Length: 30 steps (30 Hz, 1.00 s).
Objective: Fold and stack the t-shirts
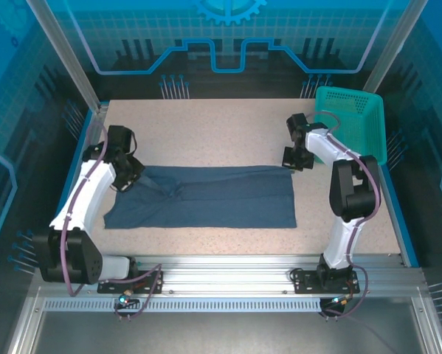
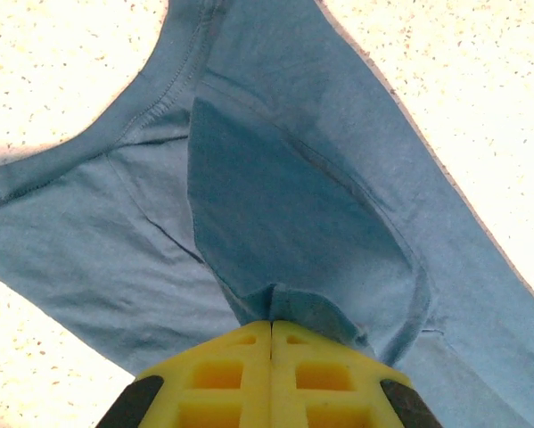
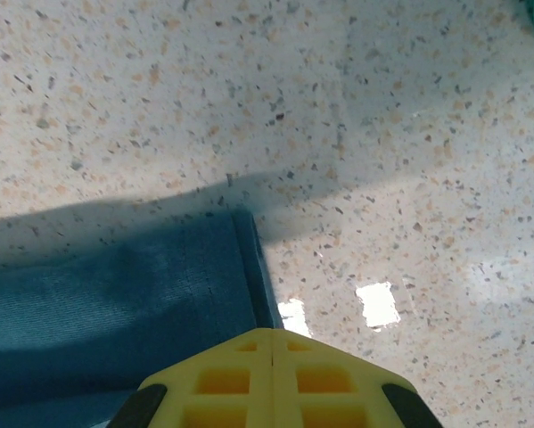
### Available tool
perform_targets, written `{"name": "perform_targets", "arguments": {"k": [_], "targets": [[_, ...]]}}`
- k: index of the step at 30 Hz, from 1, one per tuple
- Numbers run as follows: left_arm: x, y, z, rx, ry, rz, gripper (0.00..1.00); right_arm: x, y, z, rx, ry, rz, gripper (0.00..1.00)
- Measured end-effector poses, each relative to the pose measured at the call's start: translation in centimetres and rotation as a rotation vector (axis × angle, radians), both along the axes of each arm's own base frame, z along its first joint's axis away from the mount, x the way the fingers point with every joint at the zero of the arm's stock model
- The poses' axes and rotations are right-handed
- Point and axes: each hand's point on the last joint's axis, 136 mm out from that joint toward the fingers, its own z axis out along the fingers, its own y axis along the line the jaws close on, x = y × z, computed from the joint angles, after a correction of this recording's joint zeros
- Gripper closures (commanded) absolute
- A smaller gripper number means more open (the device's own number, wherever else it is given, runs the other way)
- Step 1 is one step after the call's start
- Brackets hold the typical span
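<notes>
Nearest the overhead camera ran the silver aluminium rail carrying both arm bases, and beyond it the speckled beige table held the dark slate-blue short-sleeved cotton t-shirt, lying at the centre as a long band from 9 o'clock to 3 o'clock. The left arm bowed up and forward, its left gripper holding up cloth at the band's 9 o'clock end; the right arm stood tall, elbow bent, its right gripper at the band's 1 o'clock corner. A teal plastic mesh basket sat tilted at 2 o'clock, well apart from the cloth. From the left wrist, the left gripper had its yellow fingers pressed together on a raised ridge of the t-shirt, the collar curving off towards 11 o'clock. From the right wrist, the right gripper was likewise closed tight, with the hemmed corner of the t-shirt reaching its tips from 9 o'clock; whether it pinched that hem could not be told. Folding seemed under way, the lengthwise fold apparently made. The next move probably called for the right gripper to open and close again, and the left gripper to open soon after.
</notes>
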Motion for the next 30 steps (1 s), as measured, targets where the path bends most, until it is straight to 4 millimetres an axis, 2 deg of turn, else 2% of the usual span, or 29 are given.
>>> {"name": "perform_targets", "arguments": {"k": [7,14,18,21,24,30], "targets": [[-1.3,0.0,0.5,-0.005,0.014,0.018,1.0,-1.0,-0.4,0.7,-0.027,-0.012,0.003,1.0],[-2.3,0.2,1.7,0.009,-0.017,0.024,1.0,-2.1,0.2,0.9,-0.049,-0.017,0.027,1.0],[-3.7,0.5,0.1,0.025,0.026,0.029,1.0,-4.6,0.6,0.0,-0.074,0.021,0.055,1.0],[-4.8,0.6,-1.4,0.031,0.072,0.035,1.0,-5.5,0.7,-0.8,-0.086,0.049,0.063,1.0],[-6.0,0.9,-2.7,0.044,0.111,0.053,1.0,-5.9,0.3,-1.1,-0.105,0.057,0.059,1.0],[-6.3,1.2,-2.9,0.059,0.118,0.061,1.0,-5.9,0.0,-1.2,-0.125,0.055,0.053,1.0]]}}
